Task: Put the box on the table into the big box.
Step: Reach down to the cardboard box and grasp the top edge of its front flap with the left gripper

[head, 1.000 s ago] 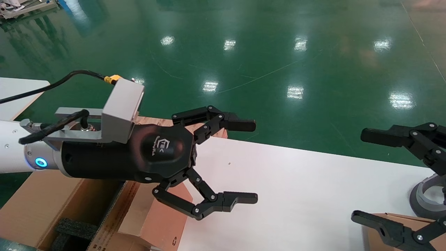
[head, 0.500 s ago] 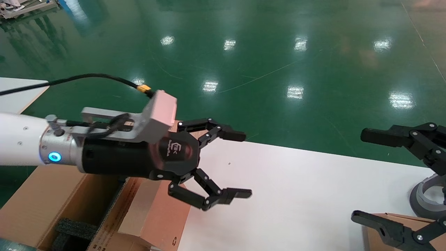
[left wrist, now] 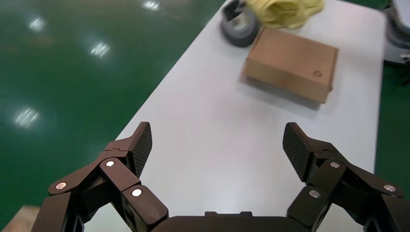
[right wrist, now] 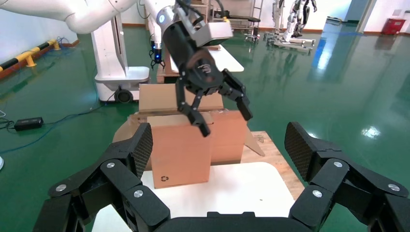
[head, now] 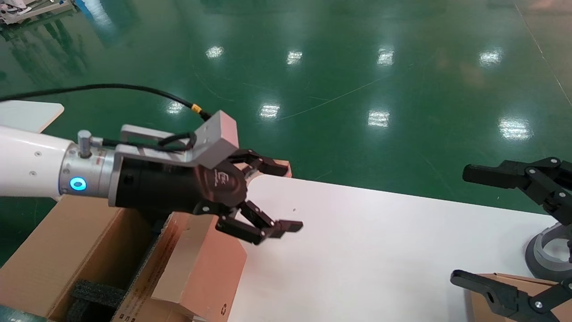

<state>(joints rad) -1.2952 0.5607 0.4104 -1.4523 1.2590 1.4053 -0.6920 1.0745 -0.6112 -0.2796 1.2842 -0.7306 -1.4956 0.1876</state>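
Observation:
The box [left wrist: 290,63], an oblong brown carton with a small black mark, lies far along the white table [left wrist: 208,111]. In the head view the box [head: 523,281] is at the bottom right, partly behind my right gripper [head: 460,225], which hangs open and empty above it. My left gripper [head: 286,197] is open and empty over the table's left end, beside the big box's upright flap. The big box [head: 53,250] stands left of the table with black foam [head: 96,293] inside. The right wrist view shows my right gripper [right wrist: 220,145], my left gripper [right wrist: 225,121] and the big box [right wrist: 179,145].
A grey ring [head: 547,255] stands on the table behind the box, and it also shows in the left wrist view [left wrist: 239,31] beside a yellow cloth [left wrist: 283,10]. A wooden pallet [right wrist: 266,154] lies by the big box. Green floor surrounds the table [head: 357,250].
My left gripper has drawn back to the left and lower, towards the big box's flap, and has turned at the wrist. It stays open. The right arm has not moved.

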